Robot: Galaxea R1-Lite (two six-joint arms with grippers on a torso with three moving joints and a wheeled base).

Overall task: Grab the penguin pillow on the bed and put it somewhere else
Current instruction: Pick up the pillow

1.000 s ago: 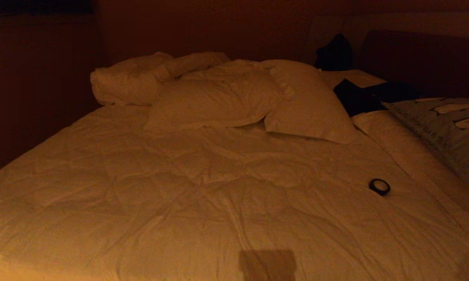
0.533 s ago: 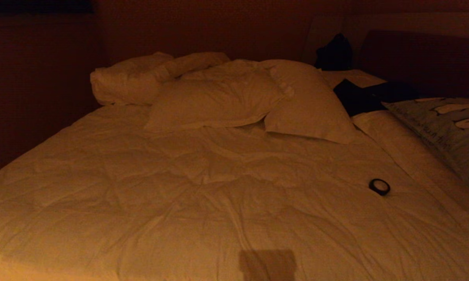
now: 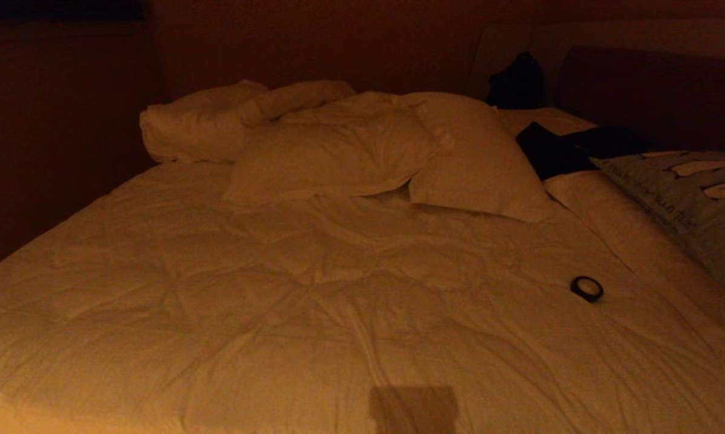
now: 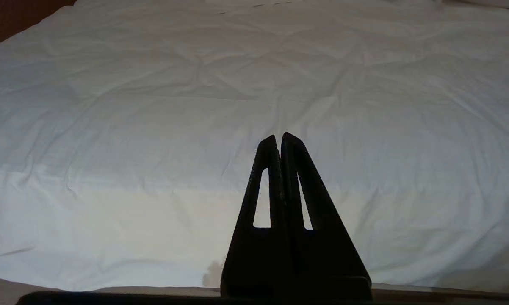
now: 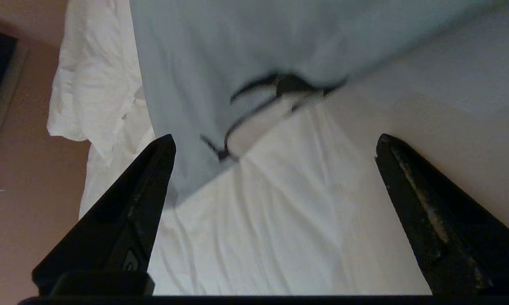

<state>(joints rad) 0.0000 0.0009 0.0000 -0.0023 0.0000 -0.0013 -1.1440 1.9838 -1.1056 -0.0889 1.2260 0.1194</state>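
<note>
Nothing on the bed (image 3: pixel 314 313) has shifted over the last second in the head view: the duvet, the heap of bedding and the small dark ring lie just as they did, and only the penguin pillow's visible edge shows a slight wobble at the far right. Starting at the left, a rolled bundle of white bedding (image 3: pixel 187 126) sits by the dark wall, with two plain white pillows (image 3: pixel 338 157) leaning together just beside it. The left gripper (image 4: pixel 279 137) hangs over bare duvet near the foot of the bed, its jaws pressed together and holding nothing. Further right a small dark ring (image 3: pixel 586 288) rests on the quilt, and some dark clothing (image 3: pixel 555 150) lies near the headboard. At the far right edge lies the penguin pillow (image 3: pixel 694 205), flat on the bed. The right gripper (image 5: pixel 275 142) hovers above that pillow's corner, jaws spread wide with nothing between them. As I judge it, the pillow is not yet grasped, so the grip, the lift and the carrying all remain.
</note>
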